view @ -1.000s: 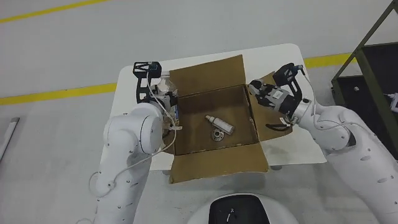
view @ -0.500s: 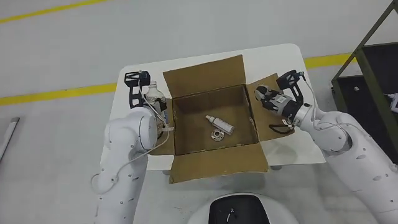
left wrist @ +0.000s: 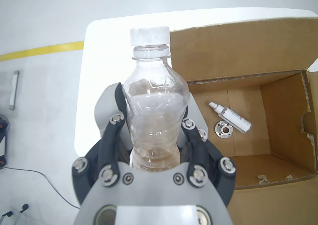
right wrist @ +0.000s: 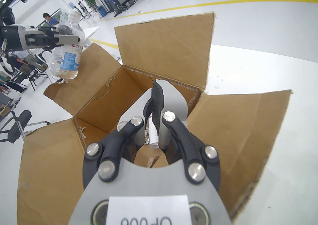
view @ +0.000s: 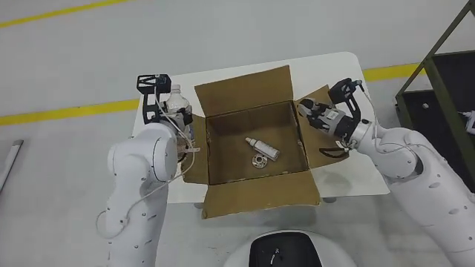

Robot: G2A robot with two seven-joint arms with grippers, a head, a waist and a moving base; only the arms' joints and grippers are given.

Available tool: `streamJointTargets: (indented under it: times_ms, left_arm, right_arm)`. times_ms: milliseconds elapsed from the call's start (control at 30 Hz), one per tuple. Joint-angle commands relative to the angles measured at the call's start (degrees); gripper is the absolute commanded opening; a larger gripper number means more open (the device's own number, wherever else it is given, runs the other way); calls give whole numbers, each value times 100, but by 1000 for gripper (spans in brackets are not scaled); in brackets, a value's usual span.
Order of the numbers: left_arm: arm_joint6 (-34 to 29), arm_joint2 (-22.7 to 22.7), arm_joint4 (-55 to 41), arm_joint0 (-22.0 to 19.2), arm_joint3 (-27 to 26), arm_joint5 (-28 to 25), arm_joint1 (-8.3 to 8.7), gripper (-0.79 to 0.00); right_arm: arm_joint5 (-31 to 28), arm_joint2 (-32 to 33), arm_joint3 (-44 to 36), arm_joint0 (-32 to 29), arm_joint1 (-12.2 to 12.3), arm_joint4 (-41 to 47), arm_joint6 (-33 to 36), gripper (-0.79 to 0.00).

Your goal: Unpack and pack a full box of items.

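My left gripper (view: 172, 104) is shut on a clear plastic bottle (view: 177, 101) with a white cap, holding it upright above the table's left part, just left of the open cardboard box (view: 230, 141). In the left wrist view the fingers (left wrist: 116, 121) clamp the bottle (left wrist: 154, 92) around its ribbed body. On the box floor (left wrist: 248, 156) lie a small white spray bottle (left wrist: 231, 116) and a round metal flange (left wrist: 223, 130). My right gripper (view: 307, 110) hangs shut and empty over the box's right wall; its fingertips (right wrist: 157, 97) point into the box (right wrist: 164, 47).
The box's flaps spread outward on the white table (view: 334, 70), the far flap (view: 245, 89) standing up. A dark metal rack (view: 445, 74) stands to the right of the table. Bare table surface lies at the far right corner.
The left arm has carried the bottle leftward, away from the box's left wall toward the table's left edge. The right gripper has stayed near the box's right wall.
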Motion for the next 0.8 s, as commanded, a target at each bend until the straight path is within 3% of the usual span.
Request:
streamJointTargets:
  times_ms: [0,367,767]
  left_arm:
    - [-19,-88,267,0,-60,-76,19,-785]
    - [-383,-617,1357,280,35,-570,108,-785]
    - [-377,-348,1511,1033,1052,-822,64,-785]
  right_arm:
    - [-62,-86,12,74,-3,-140,132,-785]
    - [-161,-584,186,375,-70,-551,422,-785]
    - [-282,-645,327,510,-79,-539,611,-785]
